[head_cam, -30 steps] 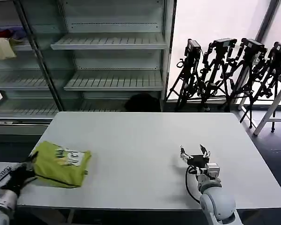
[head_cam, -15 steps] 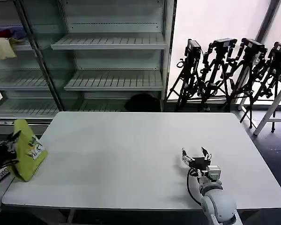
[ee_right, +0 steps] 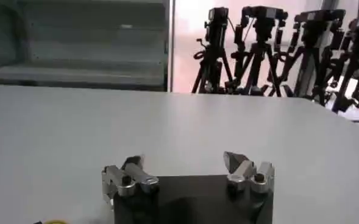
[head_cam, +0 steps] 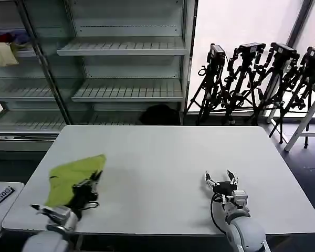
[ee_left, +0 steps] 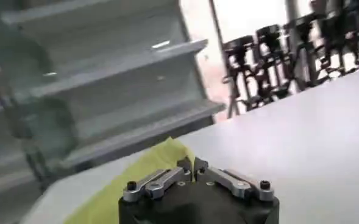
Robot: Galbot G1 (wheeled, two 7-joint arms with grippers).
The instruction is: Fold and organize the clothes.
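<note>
The clothes, a lime yellow-green T-shirt (head_cam: 73, 176), are held up over the white table (head_cam: 163, 157) at its front left. My left gripper (head_cam: 94, 180) is at the shirt's right edge, shut on a fold of the fabric. In the left wrist view the left gripper (ee_left: 193, 168) pinches the yellow-green cloth (ee_left: 149, 165) between closed tips. My right gripper (head_cam: 220, 179) rests open near the front right of the table, well apart from the shirt. The right wrist view shows the right gripper (ee_right: 185, 165) with wide-spread fingers and nothing between them.
A metal shelf rack (head_cam: 121, 52) stands behind the table, with a cream cloth (head_cam: 2, 53) and a red cloth (head_cam: 1, 38) on its upper left shelf. Several black tripods (head_cam: 257, 79) line the window at the back right. A low white surface (head_cam: 2, 197) sits left of the table.
The left gripper swung the shirt off the table's left edge and then back over the front left of the table, farther right. The right gripper stayed almost still.
</note>
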